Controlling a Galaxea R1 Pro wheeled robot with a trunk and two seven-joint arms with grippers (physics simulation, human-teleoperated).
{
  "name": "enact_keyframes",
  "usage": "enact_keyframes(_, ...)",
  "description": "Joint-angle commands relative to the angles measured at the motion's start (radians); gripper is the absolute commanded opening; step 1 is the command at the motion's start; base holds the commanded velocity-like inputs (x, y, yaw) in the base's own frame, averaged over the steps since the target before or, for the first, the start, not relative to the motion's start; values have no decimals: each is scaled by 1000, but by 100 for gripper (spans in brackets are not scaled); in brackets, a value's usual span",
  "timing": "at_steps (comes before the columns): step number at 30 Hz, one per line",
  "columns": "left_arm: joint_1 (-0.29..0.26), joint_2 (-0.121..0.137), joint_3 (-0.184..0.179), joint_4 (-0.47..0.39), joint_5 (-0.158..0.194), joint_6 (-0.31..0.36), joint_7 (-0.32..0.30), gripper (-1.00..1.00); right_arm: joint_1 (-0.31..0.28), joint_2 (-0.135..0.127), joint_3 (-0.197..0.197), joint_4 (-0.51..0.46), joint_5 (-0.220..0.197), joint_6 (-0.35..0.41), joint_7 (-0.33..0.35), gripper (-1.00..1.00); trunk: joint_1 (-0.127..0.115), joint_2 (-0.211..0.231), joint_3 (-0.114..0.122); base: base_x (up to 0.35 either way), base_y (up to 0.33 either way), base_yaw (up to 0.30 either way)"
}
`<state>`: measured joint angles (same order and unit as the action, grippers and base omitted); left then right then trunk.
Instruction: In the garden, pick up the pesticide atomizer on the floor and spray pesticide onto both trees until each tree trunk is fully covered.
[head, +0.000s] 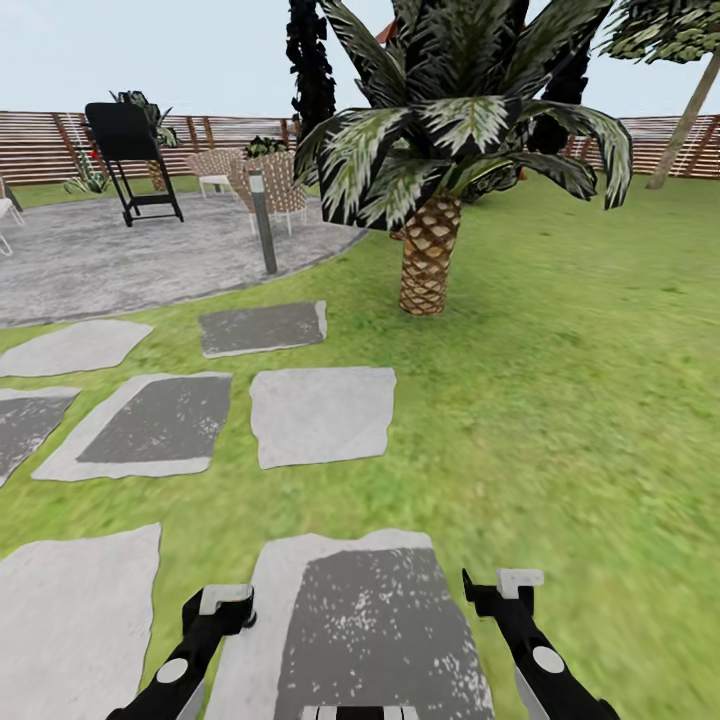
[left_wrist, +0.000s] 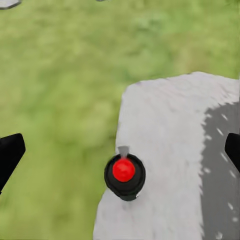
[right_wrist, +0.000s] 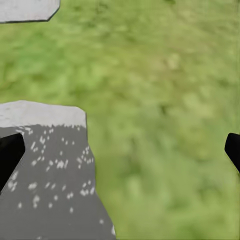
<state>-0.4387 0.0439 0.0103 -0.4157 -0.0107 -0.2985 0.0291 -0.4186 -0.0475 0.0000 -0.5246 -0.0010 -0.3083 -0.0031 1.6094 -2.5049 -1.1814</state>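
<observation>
The pesticide atomizer (left_wrist: 124, 173), a black round body with a red cap seen from above, stands on the edge of a grey stepping stone (left_wrist: 170, 130) beside the grass. My left gripper (head: 222, 608) hangs above it, open, with its black fingers (left_wrist: 10, 152) far apart on either side. My right gripper (head: 500, 588) is open too, over the stone's edge and lawn, its fingers (right_wrist: 9, 152) spread wide with nothing between them. One tall tree's leaning pale trunk (head: 684, 125) rises at the far right by the fence. The second tall tree rises dark and narrow behind the palm.
A short scaly-trunked palm (head: 429, 255) stands ahead on the lawn. Grey stepping stones (head: 320, 415) lie ahead and left. A paved patio (head: 110, 255) holds a post (head: 263, 225), a black grill (head: 130, 150) and wicker chairs (head: 270, 185). The slat fence (head: 40, 145) closes the back.
</observation>
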Motion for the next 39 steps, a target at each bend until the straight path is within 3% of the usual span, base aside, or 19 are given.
enact_keyframes(1,0,0,1,0,1,0,0,100,0,0,0,0,0,0,0,100,0,0,0,334,-33,0)
enact_keyframes(10,0,1,3,0,1,0,0,100,0,0,0,0,0,0,0,100,0,0,0,292,-6,0)
enact_keyframes(20,0,1,4,-5,2,-1,0,100,0,0,0,1,1,0,1,100,0,0,0,18,0,0)
enact_keyframes(39,0,-2,5,3,14,-16,1,100,0,0,0,2,1,0,0,100,9,-4,-97,0,0,0)
